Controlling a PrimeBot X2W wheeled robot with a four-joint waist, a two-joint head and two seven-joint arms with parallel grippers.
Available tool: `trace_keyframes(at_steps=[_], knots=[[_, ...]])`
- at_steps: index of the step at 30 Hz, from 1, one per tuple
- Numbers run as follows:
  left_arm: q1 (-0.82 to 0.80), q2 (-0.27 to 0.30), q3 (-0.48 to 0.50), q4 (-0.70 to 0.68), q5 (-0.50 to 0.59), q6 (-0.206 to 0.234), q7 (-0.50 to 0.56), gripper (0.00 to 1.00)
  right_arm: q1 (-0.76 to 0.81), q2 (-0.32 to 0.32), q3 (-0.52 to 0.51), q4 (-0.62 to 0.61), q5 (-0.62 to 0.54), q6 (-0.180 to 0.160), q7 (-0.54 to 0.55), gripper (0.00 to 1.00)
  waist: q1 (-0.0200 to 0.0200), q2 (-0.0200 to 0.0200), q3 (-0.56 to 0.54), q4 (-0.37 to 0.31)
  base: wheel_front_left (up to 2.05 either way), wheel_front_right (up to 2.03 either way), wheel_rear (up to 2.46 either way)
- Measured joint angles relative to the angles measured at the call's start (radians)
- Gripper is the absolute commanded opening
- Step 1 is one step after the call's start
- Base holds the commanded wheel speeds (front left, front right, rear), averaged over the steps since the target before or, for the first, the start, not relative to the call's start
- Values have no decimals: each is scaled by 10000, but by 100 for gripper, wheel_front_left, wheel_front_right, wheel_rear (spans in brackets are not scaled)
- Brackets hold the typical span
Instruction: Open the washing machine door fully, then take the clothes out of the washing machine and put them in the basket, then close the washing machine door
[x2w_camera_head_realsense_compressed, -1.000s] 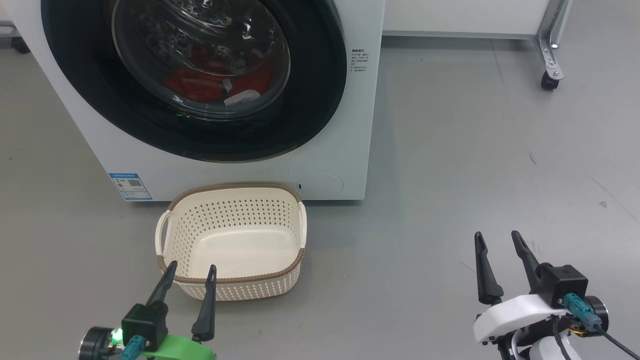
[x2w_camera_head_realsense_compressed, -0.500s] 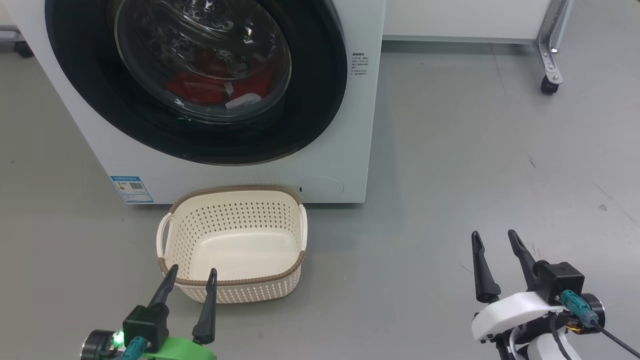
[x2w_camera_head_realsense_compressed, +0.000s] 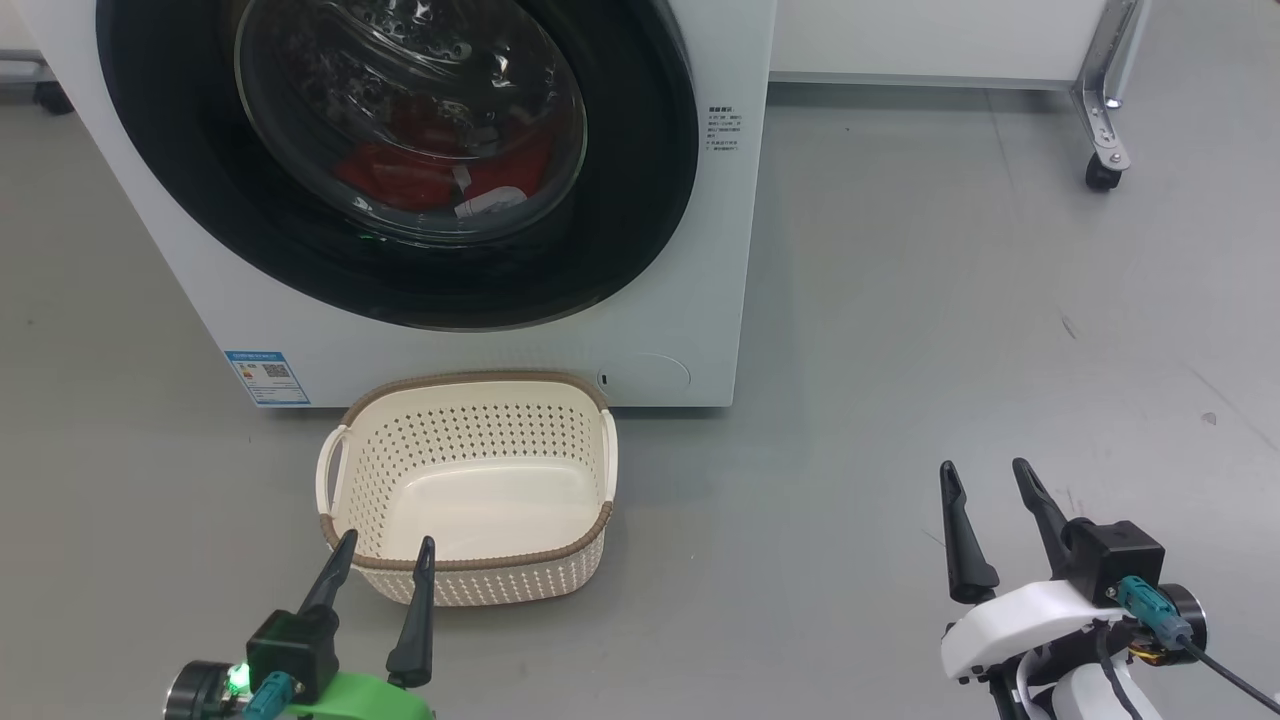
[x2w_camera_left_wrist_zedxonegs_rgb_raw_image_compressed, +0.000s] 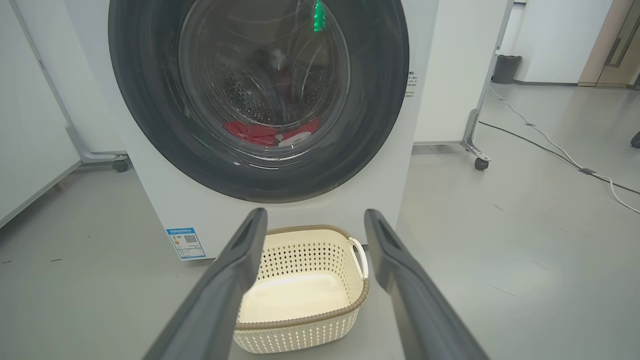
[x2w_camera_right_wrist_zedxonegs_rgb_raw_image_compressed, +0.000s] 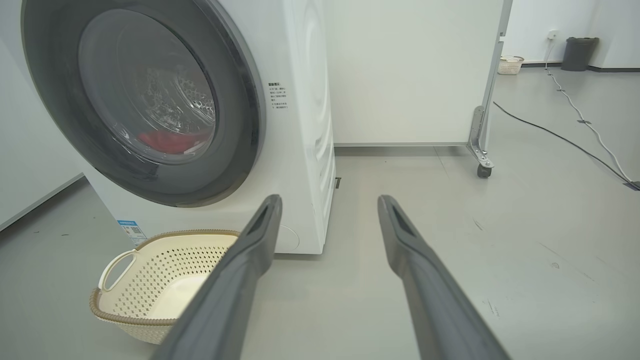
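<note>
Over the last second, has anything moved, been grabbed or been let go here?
Hardly anything. The whole head view slid slightly, so the camera moved, not the things. The right hand crept a touch leftward; the left hand barely stirred; nothing was grasped or released. Unchanged: both open and empty, the washing machine door shut, the clothes inside, the basket empty.

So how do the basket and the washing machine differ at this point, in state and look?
The basket is empty; the washing machine holds the red clothes. The basket is open-topped; the washing machine is shut behind the washing machine door. The basket is small and cream with a brown rim; the washing machine is big and white. Both stand on the grey floor.
</note>
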Motion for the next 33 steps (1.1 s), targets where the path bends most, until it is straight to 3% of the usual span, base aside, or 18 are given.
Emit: trace_keyframes(at_steps=[21,22,23,25,33], knots=[[-88,-6,-209,-10,-169,82,0,100,-114,6,50,50,73,8,0,100,0,0,152,34,0,0,0],[-107,-6,-213,-25,-167,82,0,100,-119,6,52,10,81,12,0,88,0,0,197,40,0,0,0],[-119,-6,-215,-54,-167,82,0,100,-134,6,58,-27,86,13,-2,45,0,0,250,47,0,0,0],[-157,-6,-242,-100,-167,82,0,100,-204,4,119,-96,86,42,-2,0,0,0,375,61,0,0,0],[-606,-10,-265,-399,-198,82,0,100,-942,6,-88,-573,504,290,-2,0,0,0,1134,161,0,0,0]])
